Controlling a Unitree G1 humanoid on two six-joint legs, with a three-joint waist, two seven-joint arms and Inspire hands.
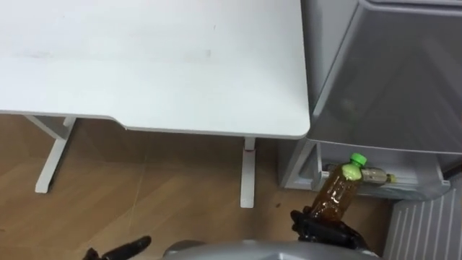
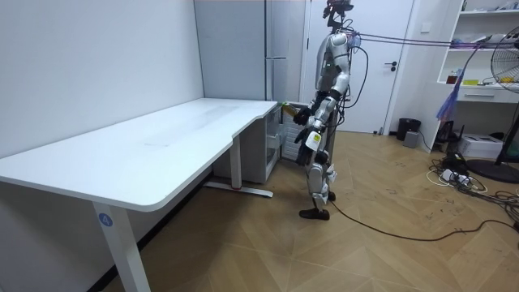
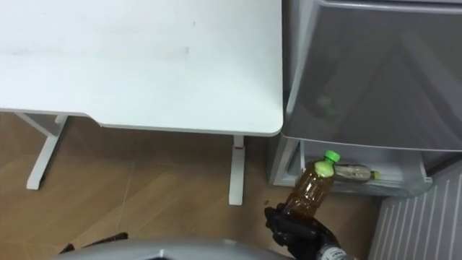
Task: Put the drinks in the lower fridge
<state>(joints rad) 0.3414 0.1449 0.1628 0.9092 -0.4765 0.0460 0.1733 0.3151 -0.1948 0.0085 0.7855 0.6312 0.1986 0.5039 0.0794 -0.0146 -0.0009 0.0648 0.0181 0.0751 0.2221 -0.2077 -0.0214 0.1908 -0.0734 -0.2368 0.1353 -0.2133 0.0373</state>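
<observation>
The clear plastic bottle of amber drink with a green cap (image 1: 338, 191) is sitting in the robot's right hand (image 1: 325, 230), whose dark fingers are curling round the bottle's lower body. The bottle is leaning, its long axis running from the hand up and away, so the cap is pointing at the open lower compartment (image 1: 426, 189) of the grey fridge (image 1: 397, 87). From the hand, that opening is lying straight ahead and low, beyond the cap. The bottle is not yet inside it.

A second, smaller capped bottle (image 1: 375, 175) is lying on its side in that compartment, just past the held bottle's cap and crosswise to it. By my judgement, the coming move is calling for a forward and downward reach along the bottle's own axis, steering beside the lying bottle rather than onto it.

The left hand (image 1: 119, 250) is hanging low over the wooden floor (image 1: 144, 188), well apart from the fridge, and it is fully open. The white worktop (image 1: 144, 65) is standing to the fridge's left.
</observation>
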